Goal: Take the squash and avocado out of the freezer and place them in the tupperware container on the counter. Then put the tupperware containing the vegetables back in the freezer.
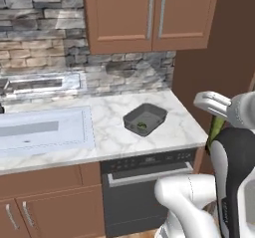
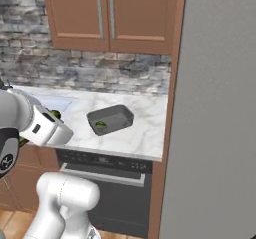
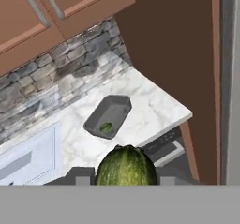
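One squash (image 3: 125, 166), one avocado (image 3: 106, 127), one tupperware container (image 1: 158, 113), one sink (image 1: 45, 130), two upper cabinet doors (image 1: 119, 13).

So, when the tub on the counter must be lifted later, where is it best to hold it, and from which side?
Probably from above, closing on one long wall of the tupperware container: its raised rim gives the fingers an edge, and the top is open. The near long wall looks best, since the small green item lies toward one end. The gripper now holds the squash.
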Robot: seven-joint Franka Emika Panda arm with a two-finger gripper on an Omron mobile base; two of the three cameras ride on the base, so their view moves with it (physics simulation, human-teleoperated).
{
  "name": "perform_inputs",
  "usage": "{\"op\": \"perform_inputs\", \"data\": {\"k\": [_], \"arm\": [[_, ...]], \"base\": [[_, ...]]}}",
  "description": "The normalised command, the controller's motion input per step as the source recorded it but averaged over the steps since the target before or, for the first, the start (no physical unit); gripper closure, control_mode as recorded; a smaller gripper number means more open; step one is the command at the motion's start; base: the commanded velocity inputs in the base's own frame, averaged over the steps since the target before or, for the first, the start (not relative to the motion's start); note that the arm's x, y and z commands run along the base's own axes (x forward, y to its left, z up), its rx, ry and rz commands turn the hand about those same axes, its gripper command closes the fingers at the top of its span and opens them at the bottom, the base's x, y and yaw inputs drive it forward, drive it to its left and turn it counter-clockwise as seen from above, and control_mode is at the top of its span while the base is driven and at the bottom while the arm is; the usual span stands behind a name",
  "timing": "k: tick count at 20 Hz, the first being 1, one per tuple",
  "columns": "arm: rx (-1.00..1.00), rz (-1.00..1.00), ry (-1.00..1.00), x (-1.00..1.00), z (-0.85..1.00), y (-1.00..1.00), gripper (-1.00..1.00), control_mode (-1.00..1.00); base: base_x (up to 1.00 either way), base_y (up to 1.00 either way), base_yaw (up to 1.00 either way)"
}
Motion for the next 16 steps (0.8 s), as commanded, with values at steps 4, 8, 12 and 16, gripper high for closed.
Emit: {"op": "perform_inputs", "data": {"k": [4,8,12,16], "arm": [[0.00,0.00,0.00,0.00,0.00,0.00,1.00,1.00],[0.00,-0.02,0.15,0.26,-0.19,0.21,1.00,-1.00],[0.02,-0.01,0.26,0.88,-0.44,0.10,1.00,-1.00],[0.05,0.00,0.32,1.00,-0.54,0.00,1.00,-1.00]], "base": [[0.76,0.07,-0.07],[0.10,0.05,-0.01],[0.00,0.00,0.00],[0.00,0.00,0.00]]}}
